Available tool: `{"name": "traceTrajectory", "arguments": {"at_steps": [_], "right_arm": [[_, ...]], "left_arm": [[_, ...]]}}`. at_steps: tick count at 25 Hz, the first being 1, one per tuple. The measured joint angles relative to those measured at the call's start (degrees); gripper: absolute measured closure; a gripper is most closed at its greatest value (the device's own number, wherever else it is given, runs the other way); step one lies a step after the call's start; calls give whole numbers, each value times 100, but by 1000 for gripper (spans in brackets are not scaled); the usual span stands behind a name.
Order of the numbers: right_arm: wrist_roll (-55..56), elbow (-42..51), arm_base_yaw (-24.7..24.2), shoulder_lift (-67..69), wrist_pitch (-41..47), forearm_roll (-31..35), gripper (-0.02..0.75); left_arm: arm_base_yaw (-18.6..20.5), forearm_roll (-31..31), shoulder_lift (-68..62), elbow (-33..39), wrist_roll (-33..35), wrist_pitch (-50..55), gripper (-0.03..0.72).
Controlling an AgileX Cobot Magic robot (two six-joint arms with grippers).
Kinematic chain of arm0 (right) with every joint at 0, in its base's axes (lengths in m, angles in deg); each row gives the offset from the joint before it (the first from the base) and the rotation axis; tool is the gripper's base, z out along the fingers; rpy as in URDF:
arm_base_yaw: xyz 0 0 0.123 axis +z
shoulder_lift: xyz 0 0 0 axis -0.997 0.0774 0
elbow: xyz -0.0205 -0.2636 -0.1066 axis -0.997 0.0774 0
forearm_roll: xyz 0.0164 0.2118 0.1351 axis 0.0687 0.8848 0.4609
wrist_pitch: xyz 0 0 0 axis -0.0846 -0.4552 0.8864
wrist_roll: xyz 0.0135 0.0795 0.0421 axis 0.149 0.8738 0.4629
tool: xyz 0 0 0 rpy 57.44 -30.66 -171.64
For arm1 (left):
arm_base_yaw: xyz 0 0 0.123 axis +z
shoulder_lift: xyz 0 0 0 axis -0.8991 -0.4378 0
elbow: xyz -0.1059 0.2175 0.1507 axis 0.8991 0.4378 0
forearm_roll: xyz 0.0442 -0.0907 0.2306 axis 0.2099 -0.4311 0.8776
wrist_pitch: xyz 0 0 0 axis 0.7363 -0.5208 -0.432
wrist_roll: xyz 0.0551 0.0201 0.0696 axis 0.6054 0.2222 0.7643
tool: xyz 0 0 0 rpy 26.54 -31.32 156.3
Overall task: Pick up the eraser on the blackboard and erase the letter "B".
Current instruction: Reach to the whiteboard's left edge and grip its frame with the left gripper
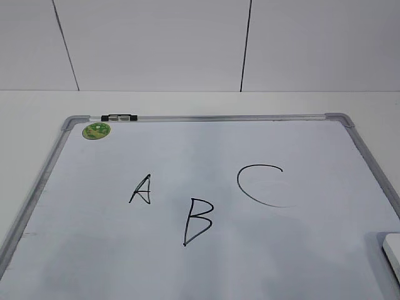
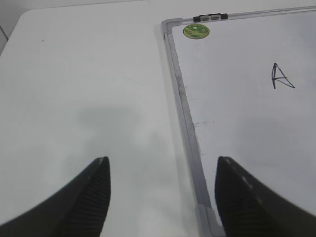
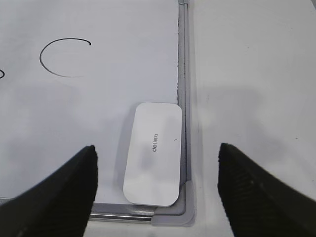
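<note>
The blackboard (image 1: 212, 262) is a white board in a grey frame, lying flat on the table. The black letter "B" (image 1: 197, 220) is drawn near its middle, between an "A" (image 1: 141, 189) and a "C" (image 1: 262, 185). The white eraser (image 3: 153, 153) lies flat in the board's near right corner, against the frame; only its edge shows in the exterior view (image 1: 394, 253). My right gripper (image 3: 157, 150) is open above the eraser, one finger on each side, not touching it. My left gripper (image 2: 163, 165) is open and empty over the board's left frame (image 2: 187, 128).
A round green sticker (image 1: 96, 130) and a small black-and-silver clip (image 1: 122, 117) sit at the board's far left corner. White table (image 2: 84, 84) surrounds the board. A white wall (image 1: 187, 44) stands behind.
</note>
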Motion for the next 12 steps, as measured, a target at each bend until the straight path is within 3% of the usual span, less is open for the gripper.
{"name": "traceTrajectory", "arguments": {"at_steps": [12], "right_arm": [[0,0,0,0,0,0,144]], "left_arm": [[0,0,0,0,0,0,191]]}}
